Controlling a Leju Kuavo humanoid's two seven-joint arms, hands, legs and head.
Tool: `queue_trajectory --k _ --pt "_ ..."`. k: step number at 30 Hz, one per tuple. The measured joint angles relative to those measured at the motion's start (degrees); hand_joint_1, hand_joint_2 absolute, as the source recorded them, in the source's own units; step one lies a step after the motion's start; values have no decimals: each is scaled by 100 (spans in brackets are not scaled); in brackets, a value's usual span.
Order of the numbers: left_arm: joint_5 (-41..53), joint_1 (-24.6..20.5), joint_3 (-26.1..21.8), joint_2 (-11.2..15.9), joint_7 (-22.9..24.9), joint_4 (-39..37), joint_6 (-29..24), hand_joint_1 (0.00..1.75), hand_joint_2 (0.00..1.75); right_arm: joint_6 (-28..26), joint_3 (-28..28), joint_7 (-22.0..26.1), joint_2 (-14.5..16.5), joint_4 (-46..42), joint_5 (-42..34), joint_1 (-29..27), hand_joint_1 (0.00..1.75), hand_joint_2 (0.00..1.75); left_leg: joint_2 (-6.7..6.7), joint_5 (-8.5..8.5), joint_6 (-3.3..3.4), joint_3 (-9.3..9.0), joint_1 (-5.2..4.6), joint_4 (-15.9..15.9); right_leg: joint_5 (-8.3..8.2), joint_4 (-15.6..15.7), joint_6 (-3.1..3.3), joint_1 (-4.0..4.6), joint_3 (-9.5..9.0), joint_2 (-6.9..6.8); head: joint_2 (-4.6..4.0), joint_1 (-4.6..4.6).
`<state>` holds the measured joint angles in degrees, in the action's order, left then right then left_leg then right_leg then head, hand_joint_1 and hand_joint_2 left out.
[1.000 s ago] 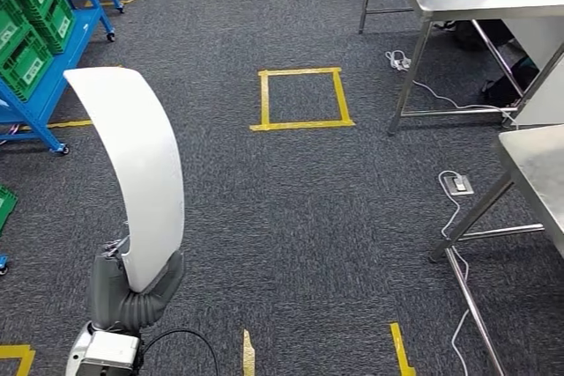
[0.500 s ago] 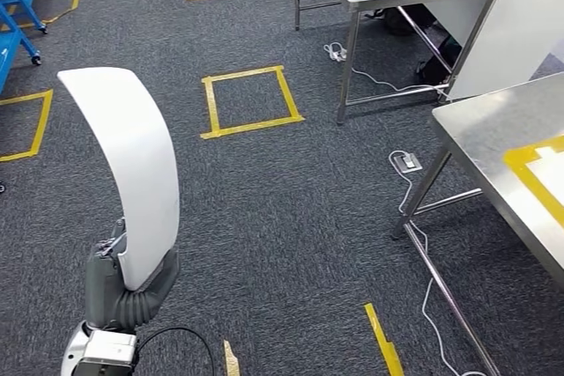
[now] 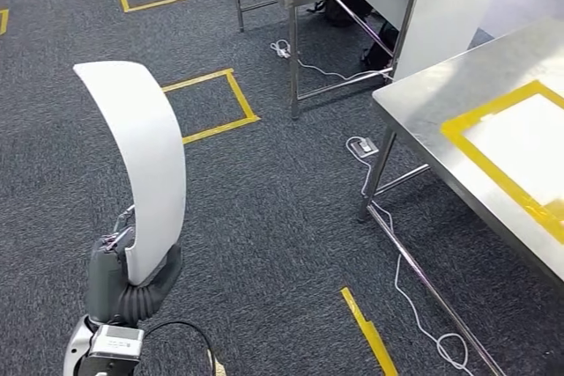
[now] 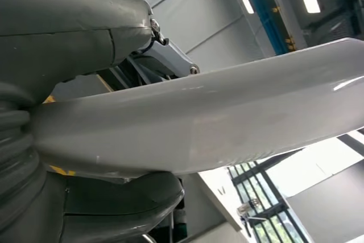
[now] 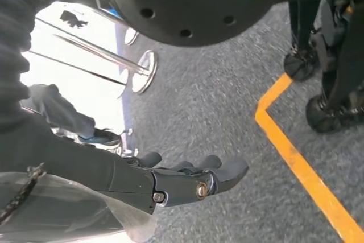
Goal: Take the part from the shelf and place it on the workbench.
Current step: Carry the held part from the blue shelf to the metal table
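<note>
Part (image 3: 144, 160), white and curved, stands upright in our left hand's (image 3: 126, 272) grasp; our right hand (image 5: 180, 177) hangs released above carpet (image 3: 279, 217).

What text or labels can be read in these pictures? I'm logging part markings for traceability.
None legible.
Curved white part in the left hand: no marking visible.
Wrist plate below that hand: a small line of print, too small to read.
Workbench: yellow tape outline, no lettering.

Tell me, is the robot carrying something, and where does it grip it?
Yes. Its left hand holds the curved white part by its lower end, standing upright. The right hand hangs with nothing in it.
</note>
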<state>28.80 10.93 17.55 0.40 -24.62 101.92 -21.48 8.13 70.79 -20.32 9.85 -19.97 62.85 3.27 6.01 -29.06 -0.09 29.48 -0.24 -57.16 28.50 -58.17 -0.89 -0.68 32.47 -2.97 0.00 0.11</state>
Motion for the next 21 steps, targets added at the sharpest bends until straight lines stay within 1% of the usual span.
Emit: queue_trajectory --k 1,2,3,4,5,6,7,8,9,10,11,12,13,14,15,16,17,18,19,20,21 --pt "7 -26 1 0 4 -1 9 175 175 -14 -1 7 -3 11 25 1 0 175 -35 -46 -26 0 16 -36 -9 1 34 0 3 53 0 -2" --pt "11 -48 1 0 8 -2 17 175 175 -28 -3 7 -5 21 54 5 0 175 -131 -148 -53 37 35 -156 -19 6 69 -5 2 110 0 -8" --pt "15 -63 1 1 11 -4 25 175 175 -42 -8 6 -9 30 85 14 0 175 -261 -306 -78 131 49 -392 -30 11 103 -9 0 169 0 -15" --pt "19 -71 1 2 17 -9 34 175 175 -52 -15 5 -13 41 118 26 0 175 -405 -501 -92 284 59 -750 -36 11 128 -6 7 229 0 -21" --pt "18 -72 2 2 21 -18 43 175 175 -63 -22 6 -19 54 158 36 0 175 -489 -686 -93 478 61 -1166 -42 11 147 2 15 297 0 -23" --pt "18 -73 2 3 25 -31 54 175 175 -75 -30 8 -26 70 196 42 0 175 -526 -799 -85 648 59 -1514 -47 10 159 14 21 369 0 -21" --pt "19 -77 3 4 27 -47 62 175 175 -88 -39 11 -35 89 229 42 0 175 -541 -800 -64 746 55 -1693 -51 10 168 28 23 445 0 -22" --pt "19 -85 3 5 29 -63 67 175 175 -101 -47 13 -43 107 260 40 0 175 -554 -684 -32 742 49 -1645 -55 10 173 42 19 520 0 -21" --pt "21 -100 3 6 32 -78 69 175 175 -111 -56 15 -49 127 292 38 0 175 -592 -471 14 633 38 -1372 -59 10 175 53 13 594 0 -20" --pt "28 -123 3 8 37 -93 68 175 175 -121 -67 15 -53 145 321 37 0 175 -695 -233 69 468 21 -971 -65 10 175 56 9 659 0 -20" --pt "37 -151 1 10 42 -110 63 175 175 -131 -77 16 -55 167 352 40 0 175 -834 -64 128 311 13 -592 -72 7 169 61 14 718 0 -16" --pt "48 -183 -2 12 49 -127 57 175 175 -140 -91 18 -59 187 380 44 0 175 -958 34 170 190 0 -295 -83 4 156 57 32 770 0 -19" --pt "65 -217 -4 15 56 -149 51 175 175 -149 -105 20 -65 209 400 44 0 175 -1047 58 195 132 -9 -135 -98 4 130 44 57 818 0 -20" --pt "85 -251 -7 19 62 -172 48 175 175 -157 -118 22 -71 230 419 43 0 175 -1060 41 205 118 -14 -85 -116 10 96 35 83 866 0 -24" --pt "105 -287 -8 20 68 -193 45 175 175 -164 -132 23 -80 248 433 39 0 175 -1017 55 200 107 -14 -39 -133 22 57 25 119 912 0 -28" --pt "129 -323 -10 21 72 -216 45 175 175 -171 -143 24 -93 264 444 32 0 175 -955 83 193 91 -3 6 -129 10 27 24 147 889 0 -27" --pt "151 -354 -12 20 74 -233 44 175 175 -176 -152 24 -105 277 452 33 0 175 -890 115 196 71 10 61 -68 -73 4 34 204 794 0 -14" --pt "167 -376 -15 18 76 -249 42 175 175 -183 -161 24 -117 287 457 40 0 175 -814 146 198 55 26 114 53 -261 -17 42 306 664 0 6" --pt "182 -390 -20 16 83 -267 40 175 175 -188 -167 24 -128 295 462 47 0 175 -731 160 201 48 30 140 231 -574 -35 41 446 513 0 21" --pt "196 -394 -25 14 91 -287 39 175 175 -192 -169 29 -137 303 466 56 0 175 -657 163 210 53 29 146 422 -950 -60 36 626 415 0 37" --pt "206 -395 -28 14 99 -309 38 175 175 -196 -171 33 -147 310 474 59 0 175 -581 161 209 58 27 145 561 -1288 -87 24 784 373 0 39"
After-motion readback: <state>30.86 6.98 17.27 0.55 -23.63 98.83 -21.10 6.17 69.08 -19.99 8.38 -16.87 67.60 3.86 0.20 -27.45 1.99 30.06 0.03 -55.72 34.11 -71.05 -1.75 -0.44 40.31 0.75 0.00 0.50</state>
